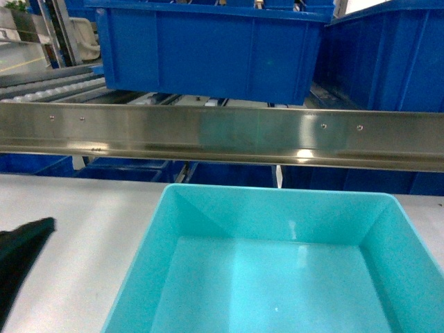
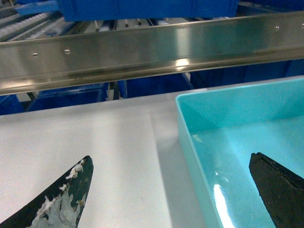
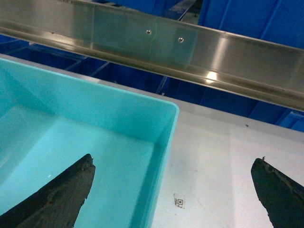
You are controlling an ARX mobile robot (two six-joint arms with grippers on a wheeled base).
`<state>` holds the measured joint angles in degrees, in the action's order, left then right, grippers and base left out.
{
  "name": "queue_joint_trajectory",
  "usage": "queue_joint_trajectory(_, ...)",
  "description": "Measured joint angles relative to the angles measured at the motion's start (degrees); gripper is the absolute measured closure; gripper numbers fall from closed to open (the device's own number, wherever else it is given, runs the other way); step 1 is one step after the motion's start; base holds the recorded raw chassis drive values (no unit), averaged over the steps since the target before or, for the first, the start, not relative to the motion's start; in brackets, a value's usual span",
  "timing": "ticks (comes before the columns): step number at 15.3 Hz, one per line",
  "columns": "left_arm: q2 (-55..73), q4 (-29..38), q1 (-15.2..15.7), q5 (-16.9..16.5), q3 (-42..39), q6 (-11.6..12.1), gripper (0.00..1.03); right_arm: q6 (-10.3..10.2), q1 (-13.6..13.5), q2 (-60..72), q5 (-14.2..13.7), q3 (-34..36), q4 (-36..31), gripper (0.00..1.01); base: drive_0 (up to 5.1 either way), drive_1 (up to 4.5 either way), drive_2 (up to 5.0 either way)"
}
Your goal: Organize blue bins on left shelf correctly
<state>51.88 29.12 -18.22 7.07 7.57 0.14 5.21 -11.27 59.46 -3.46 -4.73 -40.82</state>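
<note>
Ahead of and above both my grippers I see the big steel shelf [image 1: 222, 135] with dark blue crates [image 1: 208, 48] sitting on its rollers. Below it, the light blue bin [image 1: 277, 270] rests on the grey table [image 1: 76, 236], between my two arms. My left gripper [image 2: 171, 190] and right gripper [image 3: 173, 190] are both spread wide, each straddling one side wall, so I think they are set to squeeze and lift it.
</note>
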Motion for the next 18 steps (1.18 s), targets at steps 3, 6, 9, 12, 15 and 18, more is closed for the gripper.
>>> queue_joint_trajectory(3, 16.41, -2.82, -3.74, -1.81, 8.55, -2.82, 0.05, -0.79, 0.87, 11.45, 3.41, -7.02, 1.88, 0.03, 0.0, 0.0, 0.0)
queue_joint_trajectory(6, 25.27, -6.29, -5.33, -4.13, 14.78, -6.16, 0.05, -0.72, 2.56, 18.29, 5.29, -11.61, 6.86, 0.03, 0.0, 0.0, 0.0)
queue_joint_trajectory(9, 30.82, -8.83, -6.19, -4.02, 18.64, -9.01, 0.05, -0.72, 3.54, 23.3, 7.28, -15.34, 10.03, 0.03, 0.0, 0.0, 0.0)
queue_joint_trajectory(12, 32.44, -9.62, -6.97, -3.28, 19.19, -10.03, 0.05, -0.7, 4.02, 24.59, 7.85, -16.31, 11.43, 0.03, 0.0, 0.0, 0.0)
queue_joint_trajectory(15, 33.31, -10.14, -7.48, -3.23, 19.37, -10.45, 0.05, -0.66, 4.28, 25.4, 7.72, -16.55, 11.52, 0.03, 0.0, 0.0, 0.0)
queue_joint_trajectory(18, 35.8, -12.46, -9.31, -2.89, 20.22, -12.92, 0.05, 0.17, 5.01, 27.3, 7.41, -16.79, 12.02, 0.03, 0.0, 0.0, 0.0)
